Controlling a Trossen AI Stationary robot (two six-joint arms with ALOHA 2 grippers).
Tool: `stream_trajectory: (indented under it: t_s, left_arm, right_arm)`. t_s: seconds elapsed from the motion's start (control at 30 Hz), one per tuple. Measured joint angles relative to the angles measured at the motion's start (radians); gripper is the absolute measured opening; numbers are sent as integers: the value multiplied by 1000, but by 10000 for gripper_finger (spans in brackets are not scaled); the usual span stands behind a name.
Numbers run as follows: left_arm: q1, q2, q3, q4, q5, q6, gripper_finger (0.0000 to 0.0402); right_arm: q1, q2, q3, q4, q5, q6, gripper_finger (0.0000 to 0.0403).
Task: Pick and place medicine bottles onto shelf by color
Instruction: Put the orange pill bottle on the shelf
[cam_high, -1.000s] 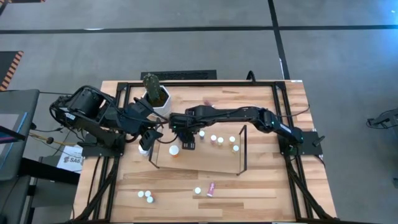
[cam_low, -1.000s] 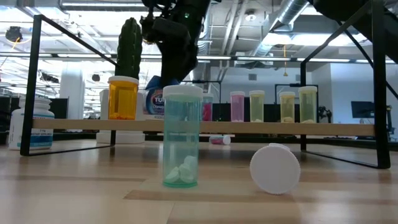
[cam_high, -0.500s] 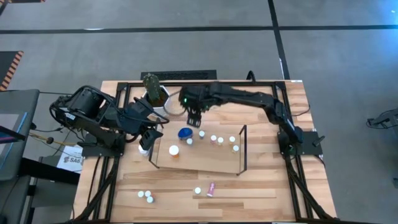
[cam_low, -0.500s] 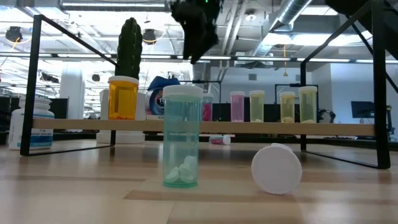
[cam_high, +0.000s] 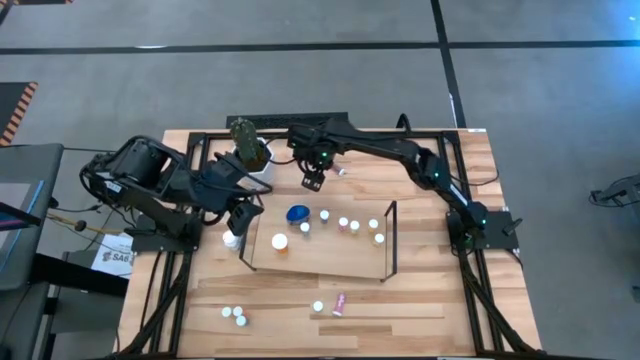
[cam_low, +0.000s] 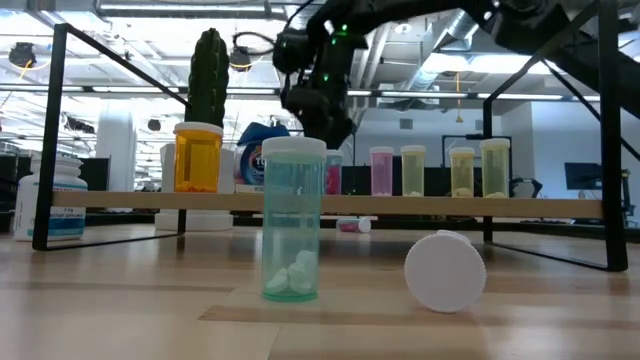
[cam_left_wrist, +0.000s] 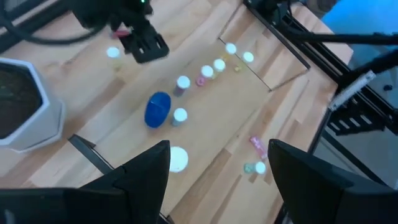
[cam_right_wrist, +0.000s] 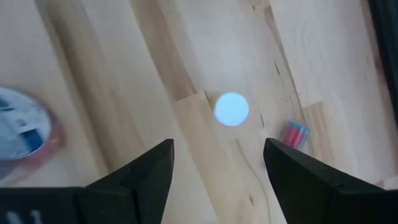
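The wooden table (cam_high: 440, 300), pale planks in a black frame, carries everything. At its middle stands the shelf (cam_high: 330, 255), a low light-wood platform with thin dark-framed panels at both short ends. On it the bottles stand in a loose row: a larger one with a blue cap (cam_high: 297, 213), an orange bottle (cam_low: 198, 157) with a white cap, then small pink and yellowish ones. A white six-sided pot (cam_high: 262, 165) holding a ribbed green cactus (cam_high: 244, 138) crowds the far left corner, close to both arms.

The right gripper (cam_high: 313, 180) hangs empty beyond the shelf, fingers spread wide, over a small white-capped bottle (cam_right_wrist: 232, 109) with a pink bottle (cam_right_wrist: 296, 134) lying beside it. The left gripper (cam_high: 240, 222) waits at the shelf's left end, fingers apart and empty.

Near the front edge stand a clear teal bottle (cam_low: 293, 218) with pills inside and some white-capped ones (cam_high: 234, 315).
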Motion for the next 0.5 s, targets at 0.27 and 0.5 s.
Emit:
stream_trajectory:
  t_s: [0.27, 0.5]
  left_arm:
    - [35, 0, 0, 0, -3, 11, 256]
    - [61, 0, 0, 0, -2, 39, 256]
  right_arm:
    - [-29, 38, -1, 64, 2, -3, 271]
    - [-38, 54, 3, 99, 3, 10, 271]
